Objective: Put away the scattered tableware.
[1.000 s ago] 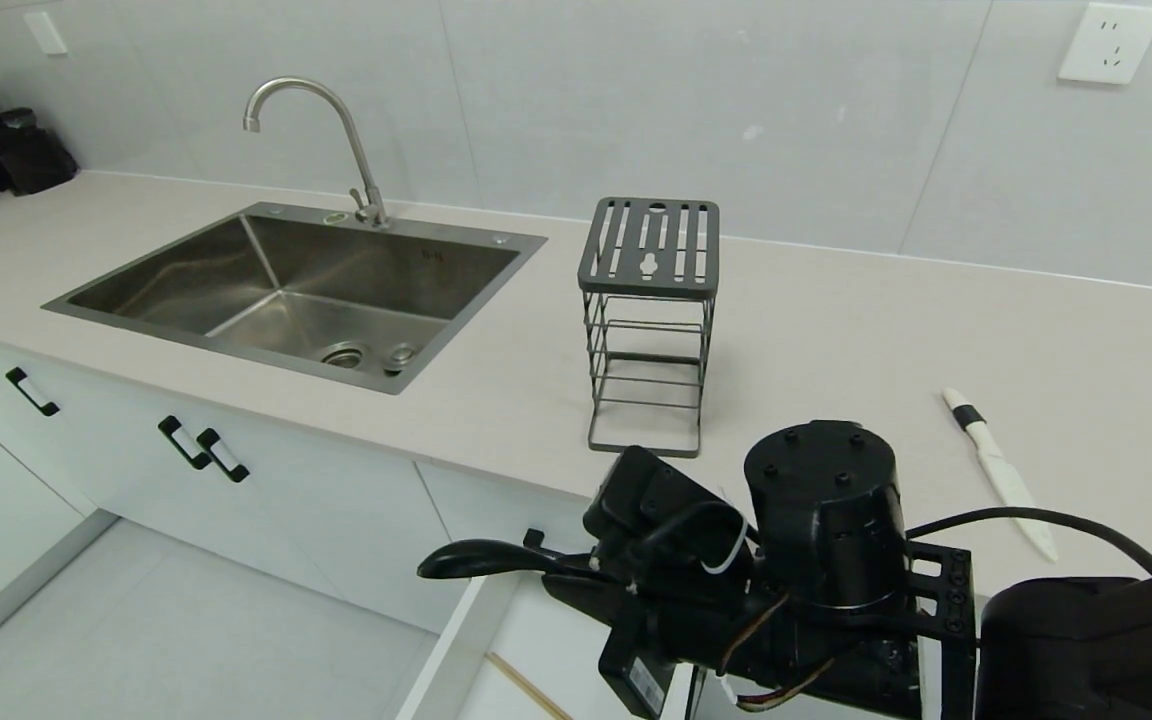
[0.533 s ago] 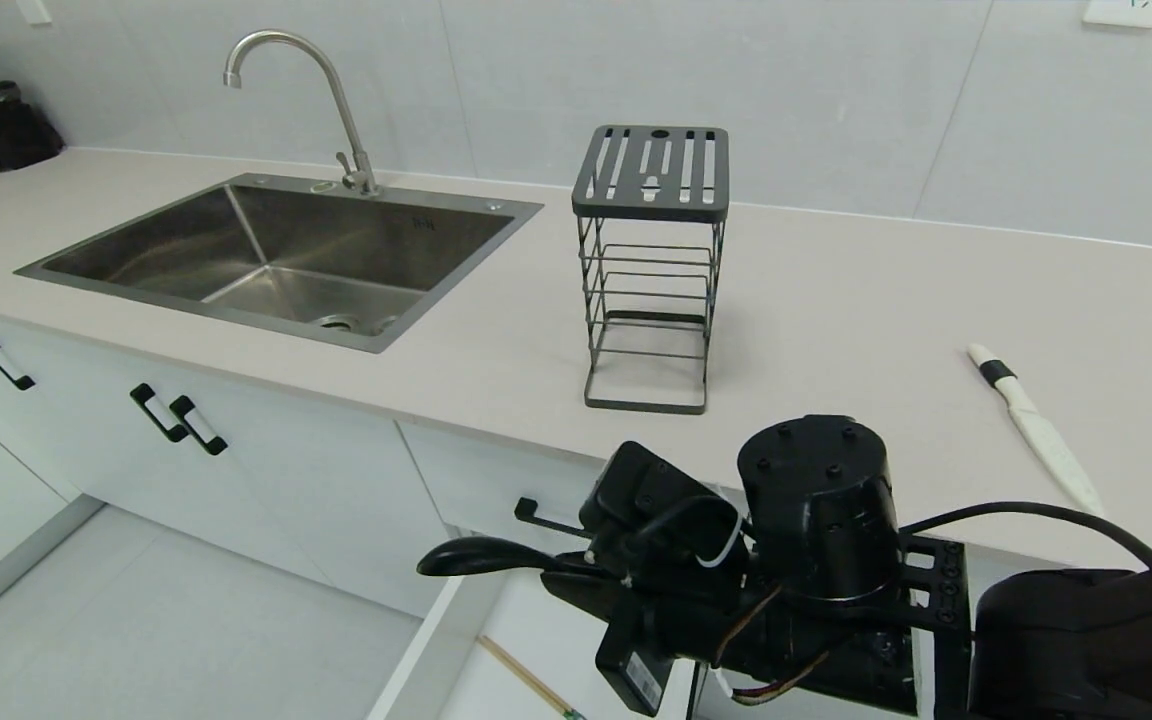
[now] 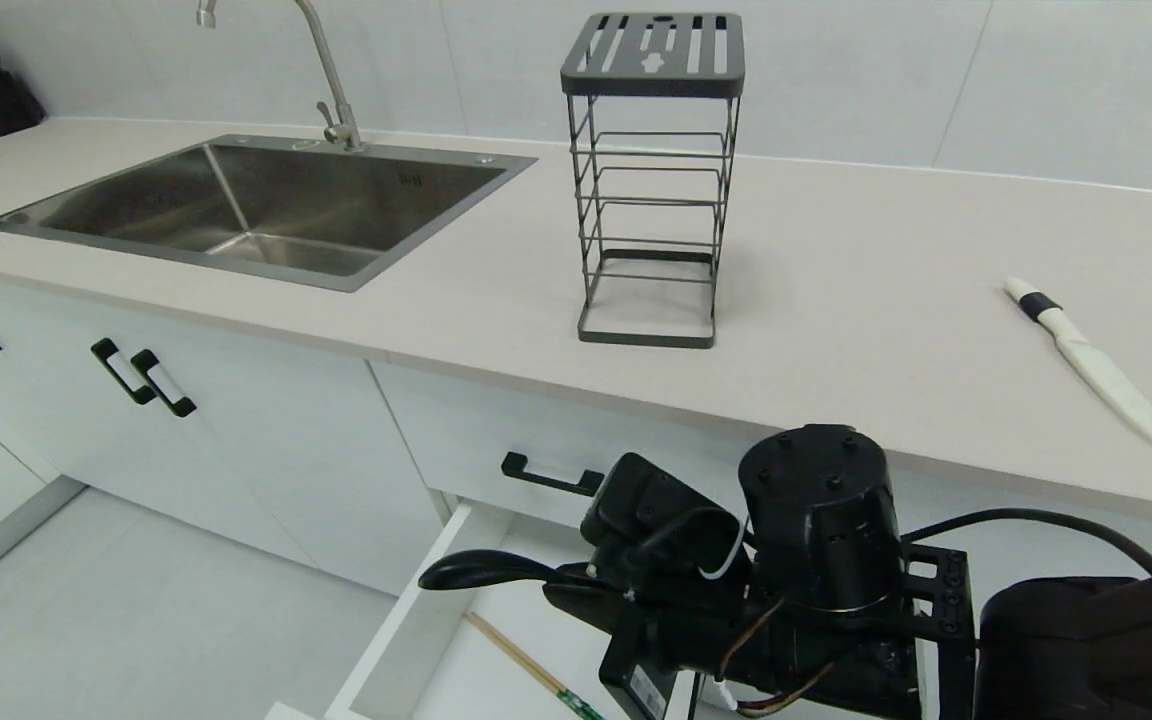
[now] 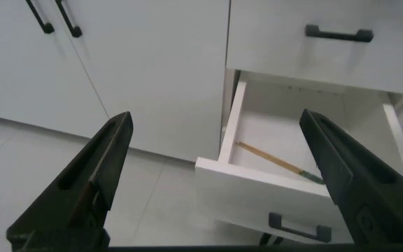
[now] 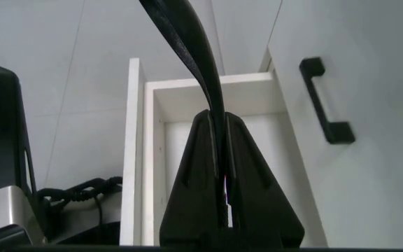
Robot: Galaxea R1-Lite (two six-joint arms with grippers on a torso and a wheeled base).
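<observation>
My right gripper [image 3: 586, 578] is shut on the handle of a black spoon [image 3: 481, 570], held level with its bowl over the left edge of an open white drawer [image 3: 406, 630] below the counter. In the right wrist view the spoon [image 5: 187, 49] sticks out from between the shut fingers [image 5: 247, 161] above the drawer [image 5: 137, 140]. A pair of wooden chopsticks [image 3: 526, 670] lies in the drawer. My left gripper [image 4: 219, 168] is open and empty in front of the drawer [image 4: 231, 126]. A white knife [image 3: 1086, 360] lies on the counter at the right.
A dark wire rack [image 3: 651, 180] stands mid-counter. A steel sink [image 3: 256, 200] with a tap sits at the left. Closed cabinet doors with black handles [image 3: 141, 375] and a shut drawer [image 3: 551, 475] lie under the counter.
The camera has sunk lower: counter, rack and knife have risen in the picture and more of the open drawer shows. The spoon stays in the right gripper.
</observation>
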